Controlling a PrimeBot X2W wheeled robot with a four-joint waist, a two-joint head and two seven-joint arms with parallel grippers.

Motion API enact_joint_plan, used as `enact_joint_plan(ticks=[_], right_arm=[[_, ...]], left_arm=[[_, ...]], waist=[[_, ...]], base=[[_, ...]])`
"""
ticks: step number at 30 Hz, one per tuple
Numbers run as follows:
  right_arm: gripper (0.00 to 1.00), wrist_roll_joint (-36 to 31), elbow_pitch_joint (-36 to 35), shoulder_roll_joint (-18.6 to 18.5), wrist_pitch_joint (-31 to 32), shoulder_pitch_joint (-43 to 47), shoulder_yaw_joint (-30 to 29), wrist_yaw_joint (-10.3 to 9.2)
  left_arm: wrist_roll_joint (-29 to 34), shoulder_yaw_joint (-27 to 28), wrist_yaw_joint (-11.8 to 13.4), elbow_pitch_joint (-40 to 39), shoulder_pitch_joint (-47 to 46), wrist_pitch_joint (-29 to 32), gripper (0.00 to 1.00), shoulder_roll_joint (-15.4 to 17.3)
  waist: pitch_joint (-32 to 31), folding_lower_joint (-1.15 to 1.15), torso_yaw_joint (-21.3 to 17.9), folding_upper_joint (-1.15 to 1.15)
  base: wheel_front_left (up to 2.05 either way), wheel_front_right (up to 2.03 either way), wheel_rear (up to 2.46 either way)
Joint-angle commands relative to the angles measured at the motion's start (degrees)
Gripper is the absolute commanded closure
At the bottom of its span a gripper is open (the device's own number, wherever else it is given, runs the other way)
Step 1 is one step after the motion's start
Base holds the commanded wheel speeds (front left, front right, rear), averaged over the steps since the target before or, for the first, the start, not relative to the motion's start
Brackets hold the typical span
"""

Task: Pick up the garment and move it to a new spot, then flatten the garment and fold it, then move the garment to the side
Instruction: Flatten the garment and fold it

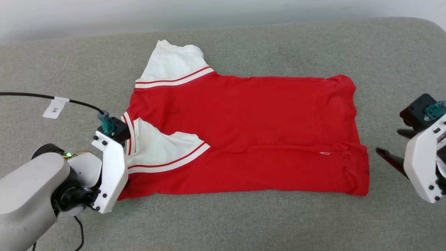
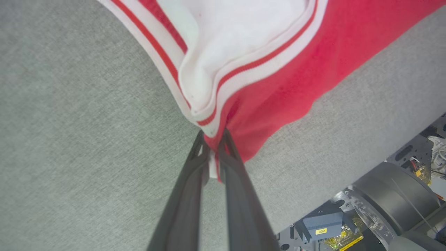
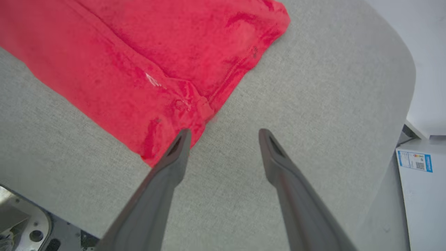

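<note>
We have one garment [image 1: 244, 139] to deal with, a red T-shirt lying in the middle of the grey cloth-covered surface [image 1: 223, 223], neckline toward our left and hem toward our right. Its near long edge looks folded over. We count two white sleeves: one [image 1: 174, 64] sticks out on the far side, the other [image 1: 163, 146] is laid inward over the red body. We judge it to be light, limp cloth that will sag, drag and crease wherever it is not held, so it should be taken at two well-separated corners and kept taut between them. Seams and striped trim give the firmest bite. Of our two grippers, the left gripper [image 2: 213, 141] is pressed together, pinching the striped edge and a bunch of red cloth at the garment's left end, beside the folded-in sleeve. The right gripper [image 3: 223, 136] is spread wide and holds nothing. It hangs just beside the near corner of the hem, and neither fingertip touches the cloth. That hem corner looks like the natural second hold.
</note>
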Motion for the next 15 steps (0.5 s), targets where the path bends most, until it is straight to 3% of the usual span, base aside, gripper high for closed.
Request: enact_joint_plan(ticks=[1,6,15], right_arm=[[0.00,0.8,-0.2,-0.1,0.7,-0.7,0.4,-0.05],[0.00,6.6,1.4,-0.4,9.5,-2.6,2.2,-0.05],[0.00,8.5,13.4,9.1,10.8,-0.4,4.2,-0.05]], left_arm=[[0.3,0.1,0.1,-0.2,0.0,-0.2,1.00,0.1],[1.0,0.1,0.9,-3.7,-0.1,-0.5,1.00,0.5],[2.6,-0.1,1.3,-6.0,-1.4,-1.0,1.00,-0.3]], waist=[[0.0,0.00,0.1,0.00],[1.1,0.00,1.0,0.00],[4.1,0.00,2.8,0.00]], base=[[0.00,0.00,0.00],[0.00,0.00,0.00],[0.00,0.00,0.00]])
